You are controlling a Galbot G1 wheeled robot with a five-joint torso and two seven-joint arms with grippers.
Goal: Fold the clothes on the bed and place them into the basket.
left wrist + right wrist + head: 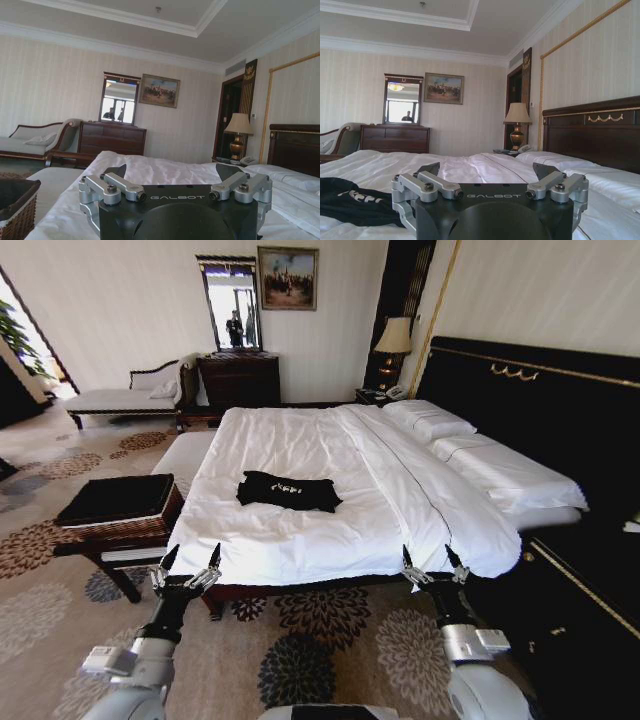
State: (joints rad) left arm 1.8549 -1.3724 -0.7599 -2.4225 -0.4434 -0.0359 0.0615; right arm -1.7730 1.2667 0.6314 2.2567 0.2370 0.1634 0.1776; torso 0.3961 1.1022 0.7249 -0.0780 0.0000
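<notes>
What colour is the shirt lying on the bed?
Black shirt with small white lettering, clearest in the head view.

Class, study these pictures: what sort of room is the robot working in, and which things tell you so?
Most likely a hotel bedroom. A large bed with white sheets and pillows stands against a tall black headboard; a bedside lamp and telephone sit beside it, and a dresser with mirror lines the far wall.

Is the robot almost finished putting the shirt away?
Not yet. Nothing looks done: the black shirt lies on the bed, fairly flat. Both pincers are open and empty at the bed's near long side, left pincer and right pincer. Folding and moving it to the basket remain.
</notes>
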